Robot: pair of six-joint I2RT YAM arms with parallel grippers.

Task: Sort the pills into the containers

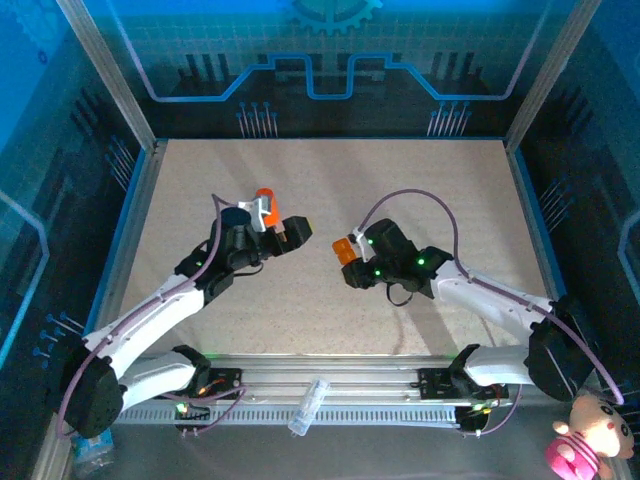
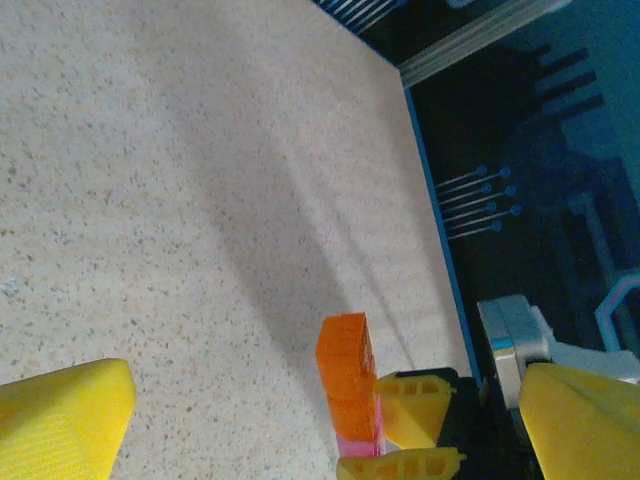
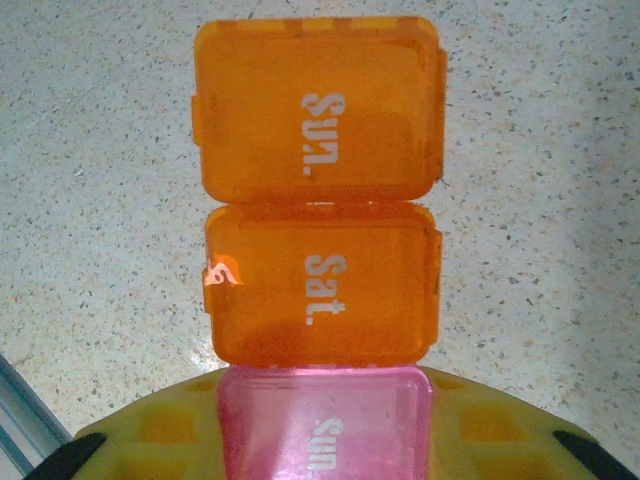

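Right wrist: the containers [image 3: 320,290] are a strip of three joined square boxes in glossy translucent plastic with rounded corners. Two have orange lids printed "Sun." and "Sat.", the third is pink. The right gripper [image 1: 348,258] is clamped on the pink end, and a ribbed yellow finger [image 3: 150,430] sits under that box. The strip is mid-table, just right of centre, over the speckled beige table [image 3: 540,150]. The left gripper [image 1: 283,217] is near, to the left, its smooth yellow fingers [image 2: 60,420] spread wide apart.
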